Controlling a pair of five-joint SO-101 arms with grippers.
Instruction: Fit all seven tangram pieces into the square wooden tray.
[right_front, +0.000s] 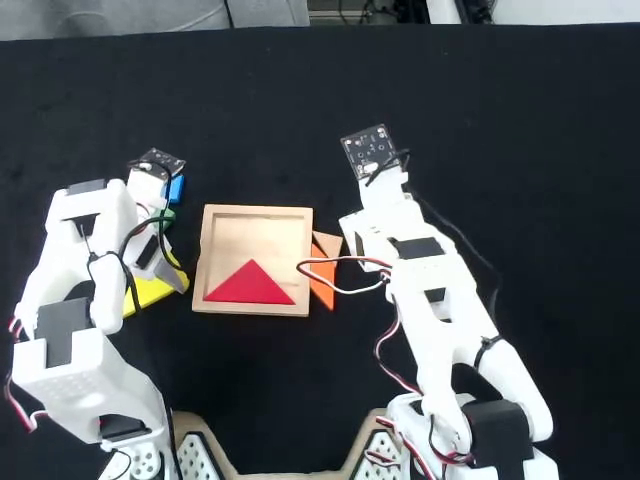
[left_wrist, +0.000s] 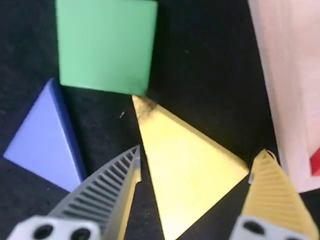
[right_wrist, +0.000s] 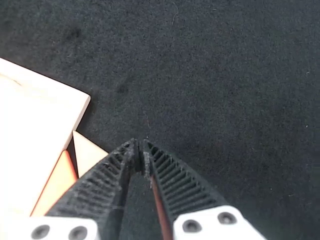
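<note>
At the left of the desk (right_front: 500, 120), the left end effector (left_wrist: 200, 152) stands wide, one finger on either side of the yellow triangle (left_wrist: 185, 170). Whether they touch it I cannot tell. A green square (left_wrist: 105, 42) and a blue triangle (left_wrist: 42, 140) lie just beside it. The tray (right_front: 255, 211) is near and holds one red triangle (right_front: 250, 283). The right end effector (right_wrist: 139, 146) is pinched together on nothing, over bare desk by the tray's corner, where an orange piece (right_wrist: 52, 185) and a tan piece (right_wrist: 87, 152) lie. I judge the step in hand to be the grasp of the yellow triangle. Next it needs a squeeze, a lift, and a turn to sit against the red one.
</note>
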